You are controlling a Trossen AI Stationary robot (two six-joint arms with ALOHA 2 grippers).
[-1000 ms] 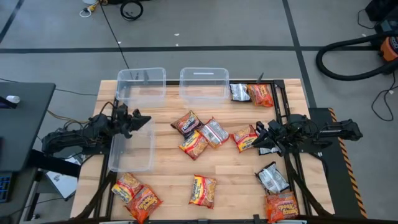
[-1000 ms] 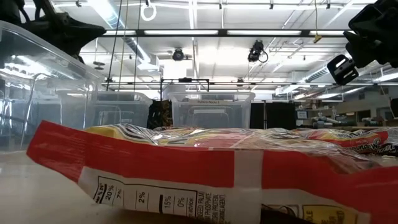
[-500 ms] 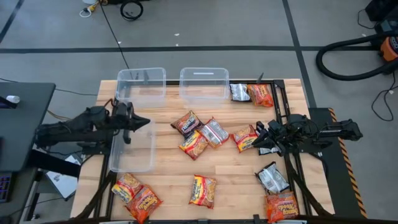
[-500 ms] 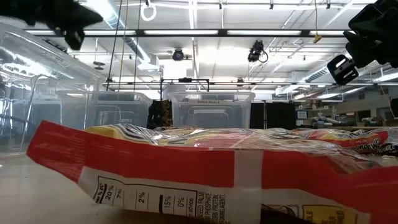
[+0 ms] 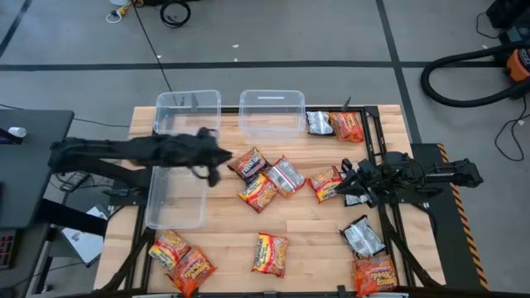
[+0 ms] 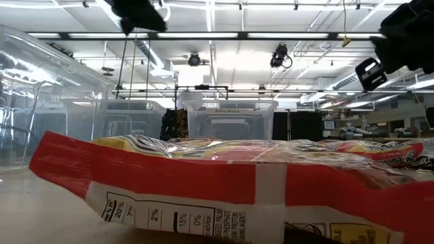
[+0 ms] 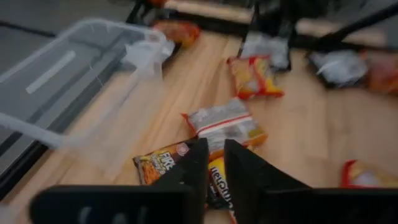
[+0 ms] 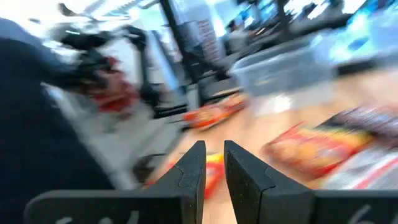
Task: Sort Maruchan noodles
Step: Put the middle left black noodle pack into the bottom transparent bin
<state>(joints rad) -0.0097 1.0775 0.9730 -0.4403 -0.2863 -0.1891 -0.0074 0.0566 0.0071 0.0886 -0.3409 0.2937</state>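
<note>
Maruchan packets lie flat on the wooden table. A central cluster holds an orange-dark one [image 5: 248,163], a silver one [image 5: 286,174] and two yellow-red ones [image 5: 258,192] [image 5: 325,182]. Others lie at the far right [image 5: 346,126] and along the near edge [image 5: 269,252]. My left gripper [image 5: 217,168] hangs slightly open and empty above the table, just left of the cluster; its wrist view shows it [image 7: 216,144] over the orange-dark packet [image 7: 161,165]. My right gripper [image 5: 342,189] hovers slightly open and empty beside the right yellow-red packet, raised in the low view [image 6: 400,41].
Three clear bins stand on the table: two at the far edge [image 5: 188,112] [image 5: 272,112] and one at the left [image 5: 175,199]. Dark frame rails run along the table's right side [image 5: 385,223]. Bare wood shows between the cluster and the near packets.
My left arm has swung from above the left bin toward the table's right, stretching out until its gripper reaches the left side of the central packet cluster. No packet has moved.
</note>
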